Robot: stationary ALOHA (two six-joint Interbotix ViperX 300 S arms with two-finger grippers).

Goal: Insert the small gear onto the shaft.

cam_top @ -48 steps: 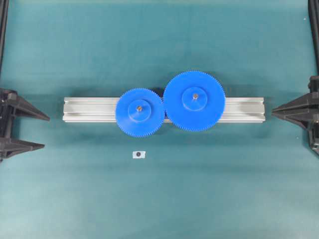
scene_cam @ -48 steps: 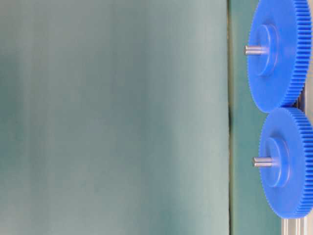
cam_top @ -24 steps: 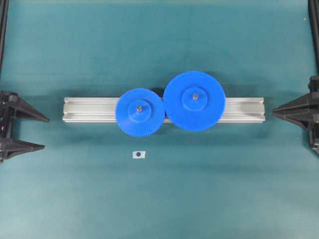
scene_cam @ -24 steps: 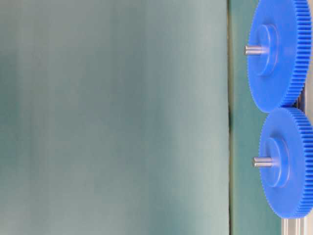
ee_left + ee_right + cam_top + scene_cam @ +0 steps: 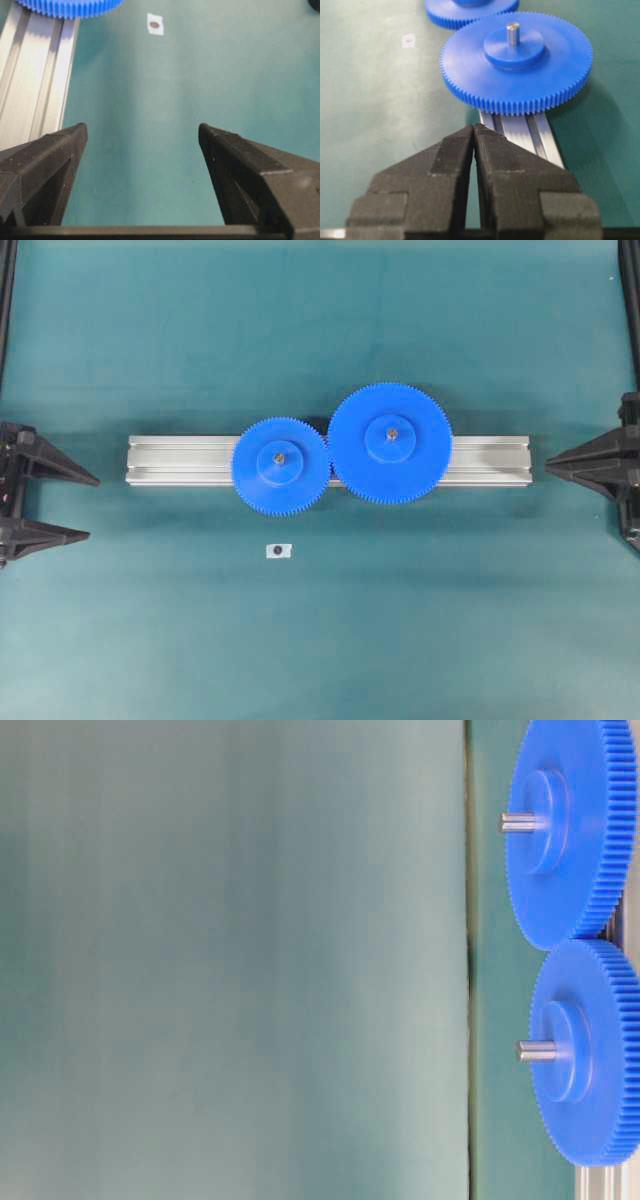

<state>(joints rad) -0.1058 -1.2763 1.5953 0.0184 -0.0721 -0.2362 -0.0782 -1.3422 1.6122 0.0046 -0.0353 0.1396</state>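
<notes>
Teal table mat (image 5: 320, 640): covering the whole work surface, bare near the front.

Aluminium extrusion rail (image 5: 180, 460): lying left to right across the middle, carrying both gears.

Larger blue gear (image 5: 390, 443): seated on the rail right of centre, own pin standing through its hub.

Small gear (image 5: 280, 465): seated on the rail just left of the larger gear, teeth meshing or touching at the rims. Shaft (image 5: 279, 457): tip showing in the centre hole from overhead; seen proud of the hub in the table-level view (image 5: 537, 1051). Judged already inserted; task apparently complete or nearly so.

Left gripper (image 5: 92, 506): at the far left edge, well apart from the rail's left end. Jaws spread wide in the wrist view (image 5: 140, 135), nothing between them, touching nothing.

Right gripper (image 5: 550, 466): at the far right edge, near the rail's right end without touching. Jaws pressed together in the wrist view (image 5: 474, 131), holding nothing.

Small white tag with dark dot (image 5: 279, 551): loose on the mat, nearer than the small gear.

Risks, as judgement: gear possibly not pushed fully down the shaft, depth not readable from these views; any renewed approach by the wide left jaws could clip the rail end or nudge the gear, lifting it or disturbing the mesh; the tag could be mistaken for a target.
</notes>
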